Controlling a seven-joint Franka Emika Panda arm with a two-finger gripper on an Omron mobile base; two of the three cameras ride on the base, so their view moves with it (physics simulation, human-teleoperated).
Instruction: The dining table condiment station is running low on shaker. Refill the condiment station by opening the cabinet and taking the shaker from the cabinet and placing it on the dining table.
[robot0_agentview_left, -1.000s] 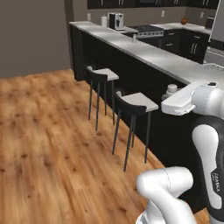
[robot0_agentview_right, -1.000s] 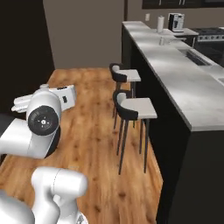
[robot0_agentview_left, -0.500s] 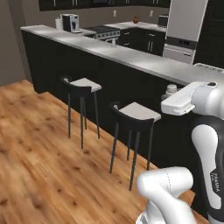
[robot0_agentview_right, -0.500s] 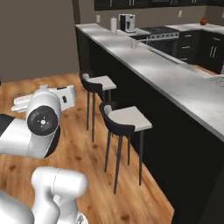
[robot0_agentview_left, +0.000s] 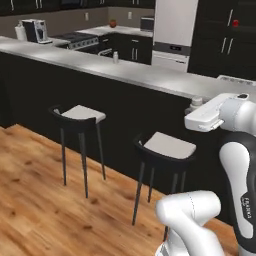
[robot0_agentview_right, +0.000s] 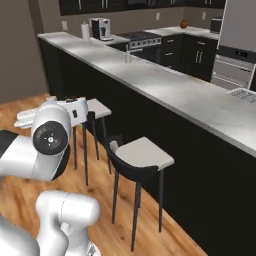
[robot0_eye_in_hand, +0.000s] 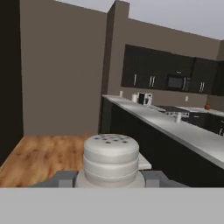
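**Pale grey shaker clamped in the hand, worktop waiting ahead**

Pale grey and ringed, the shaker (robot0_eye_in_hand: 111, 160) sits at the bottom centre of the hand view, and we read the hand (robot0_eye_in_hand: 111, 178) as clamped on it: a dark finger (robot0_eye_in_hand: 63, 178) presses each side of its lower body. Its perforated cap faces up in that frame, so its long axis appears to run across the fingers, cap end pointing up. In the left base view the shaker (robot0_agentview_left: 196, 103) peeks out at the right edge of the frame, just beyond the tip of the white hand (robot0_agentview_left: 199, 111).

The relation that matters to us is shaker to dining table (robot0_agentview_left: 150, 75). In the left base view that grey marble-like worktop crosses the upper half of the frame from left to right, and the held shaker overlaps its near edge at the right, though we cannot tell whether it is over the top or short of it. In the right base view the worktop (robot0_agentview_right: 185, 95) runs from upper left to lower right, with the hand (robot0_agentview_right: 27, 119) at middle left, well apart from it. Two stools (robot0_agentview_left: 165, 147) stand along the black base.

We judge the carry to be still under way; setting the shaker down upright remains.
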